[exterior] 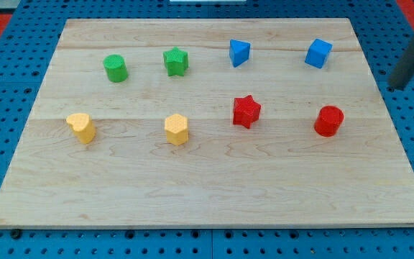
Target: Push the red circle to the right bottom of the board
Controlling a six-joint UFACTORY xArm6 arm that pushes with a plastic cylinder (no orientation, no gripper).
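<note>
One red circle (328, 121) is seen at tabletop (214, 187) right; rod tip (392, 86) is kept well apart, upper right; tool holds nothing.

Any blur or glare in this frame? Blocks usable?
Camera view: light is even and soft, no glare on the board; blocks such as the red circle are sharp with faint shadows; only the rod is blurred, my tip off the board's right edge.
</note>
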